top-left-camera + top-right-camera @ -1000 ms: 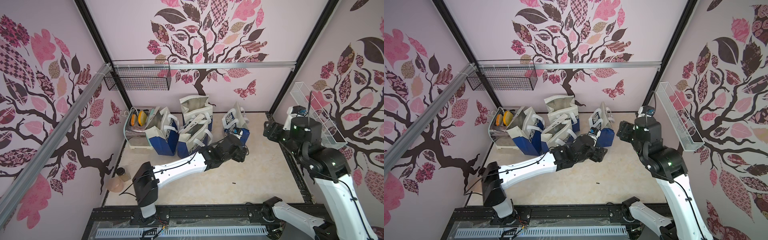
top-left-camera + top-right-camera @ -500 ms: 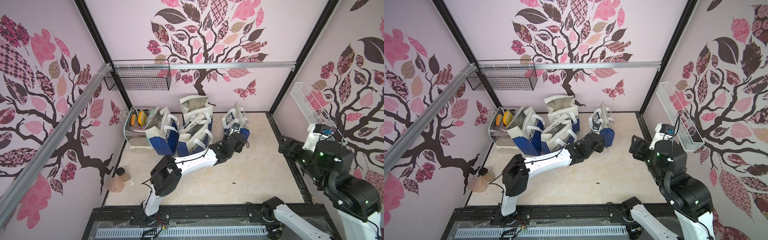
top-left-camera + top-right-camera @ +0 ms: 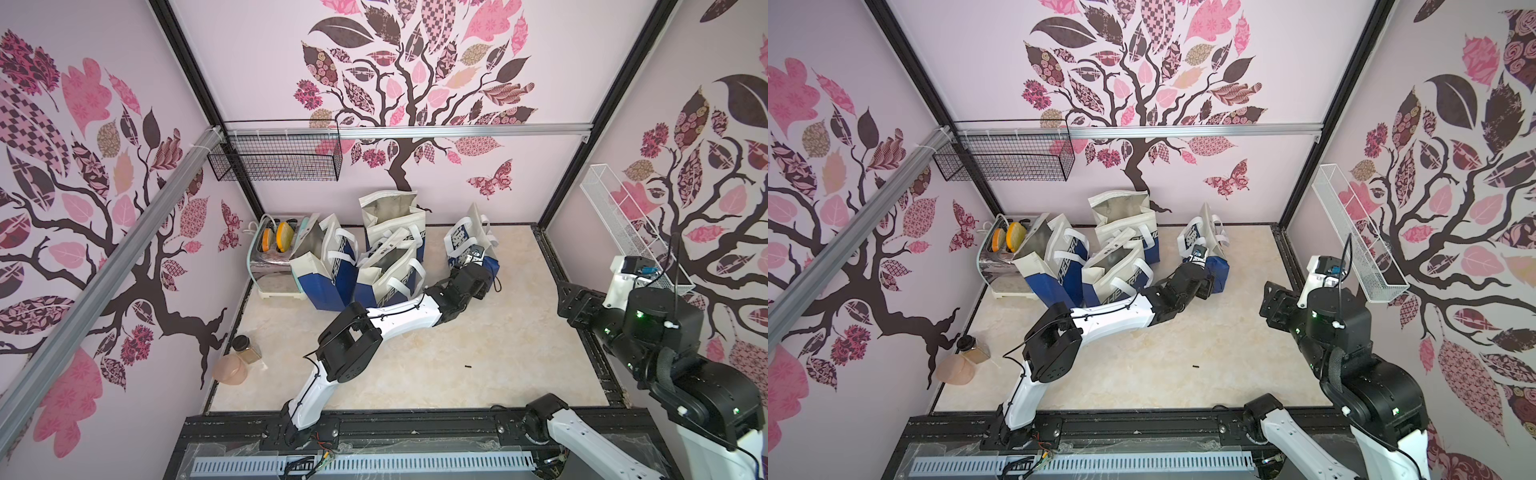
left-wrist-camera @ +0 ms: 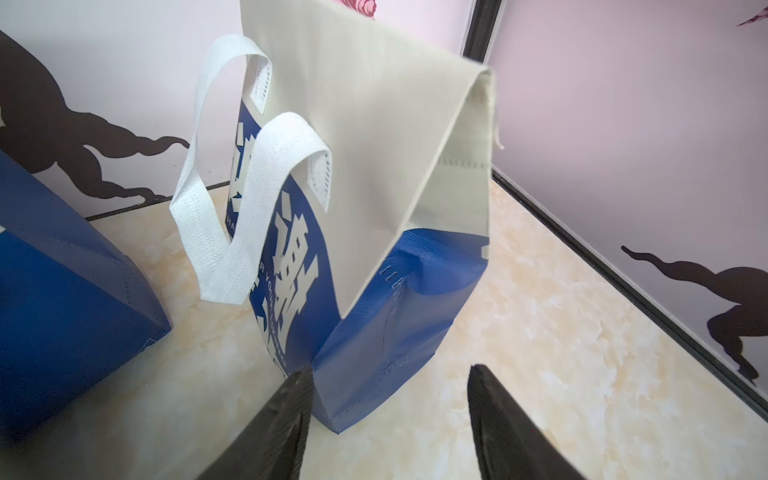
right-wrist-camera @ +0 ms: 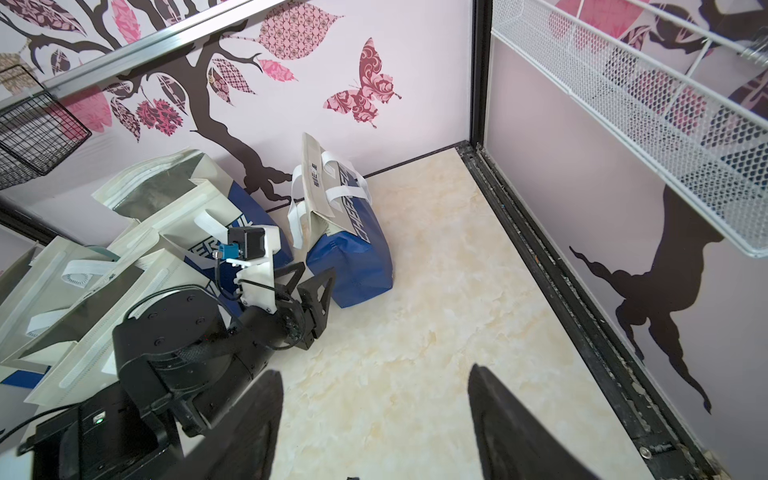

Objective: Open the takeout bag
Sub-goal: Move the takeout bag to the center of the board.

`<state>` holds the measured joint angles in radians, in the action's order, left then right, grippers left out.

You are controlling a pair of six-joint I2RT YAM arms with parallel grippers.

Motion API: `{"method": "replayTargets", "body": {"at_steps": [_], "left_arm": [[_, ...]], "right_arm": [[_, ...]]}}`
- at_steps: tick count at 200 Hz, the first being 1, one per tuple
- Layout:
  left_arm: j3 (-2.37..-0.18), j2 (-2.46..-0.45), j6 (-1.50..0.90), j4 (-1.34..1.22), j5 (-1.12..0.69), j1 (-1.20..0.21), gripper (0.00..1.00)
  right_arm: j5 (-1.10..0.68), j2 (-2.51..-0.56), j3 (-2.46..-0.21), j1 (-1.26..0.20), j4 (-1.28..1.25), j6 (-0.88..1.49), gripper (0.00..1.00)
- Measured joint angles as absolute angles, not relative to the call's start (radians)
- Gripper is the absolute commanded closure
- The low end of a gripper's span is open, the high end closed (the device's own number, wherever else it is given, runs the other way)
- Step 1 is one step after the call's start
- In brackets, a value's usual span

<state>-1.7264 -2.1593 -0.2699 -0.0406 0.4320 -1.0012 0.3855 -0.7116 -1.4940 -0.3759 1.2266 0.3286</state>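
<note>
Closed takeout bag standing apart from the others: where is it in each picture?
In a top view: closed takeout bag, right of the open bags.
In a top view: bag, same spot.
Left wrist: bag fills the picture.
Right wrist: bag mid-picture.
Shared landmark: black corner post, in all four.

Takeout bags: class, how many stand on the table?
4: first bag beside the toaster, rear bag against the back wall, middle bag in front of it, closed bag apart, by the left hand. Others may be hidden.
</note>
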Motion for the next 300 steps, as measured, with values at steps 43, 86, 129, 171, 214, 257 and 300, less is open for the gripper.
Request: {"method": "replayTargets", "body": {"at_steps": [43, 86, 129, 171, 214, 257, 300], "left_arm": [[-1.726, -2.159, -0.252, -0.119, 0.440, -0.976, 0.41], [-1.806, -2.212, -0.232, -0.168, 0.403, -0.964, 0.51], [-1.878, -2.276, -0.235, -0.144, 0.380, -0.959, 0.74], [-1.881, -2.280, -0.224, -0.123, 0.377, -0.944, 1.00], [-1.806, -2.230, -0.227, -0.134, 0.353, -0.940, 1.00], [-1.573, -2.046, -0.228, -0.156, 0.234, -0.935, 1.00], [-1.328, -1.825, -0.234, -0.164, 0.036, -0.951, 1.00]], "right_arm": [[0.378, -0.699, -1.489, -0.376, 1.261, 0.325, 0.29], [0.378, -0.690, -1.488, -0.376, 1.288, 0.317, 0.29], [0.379, -0.706, -1.489, -0.376, 1.293, 0.301, 0.29], [0.379, -0.721, -1.489, -0.376, 1.291, 0.276, 0.29], [0.380, -0.722, -1.488, -0.376, 1.269, 0.245, 0.29], [0.384, -0.722, -1.456, -0.376, 1.239, 0.201, 0.28], [0.386, -0.717, -1.428, -0.376, 1.214, 0.167, 0.28]]}}
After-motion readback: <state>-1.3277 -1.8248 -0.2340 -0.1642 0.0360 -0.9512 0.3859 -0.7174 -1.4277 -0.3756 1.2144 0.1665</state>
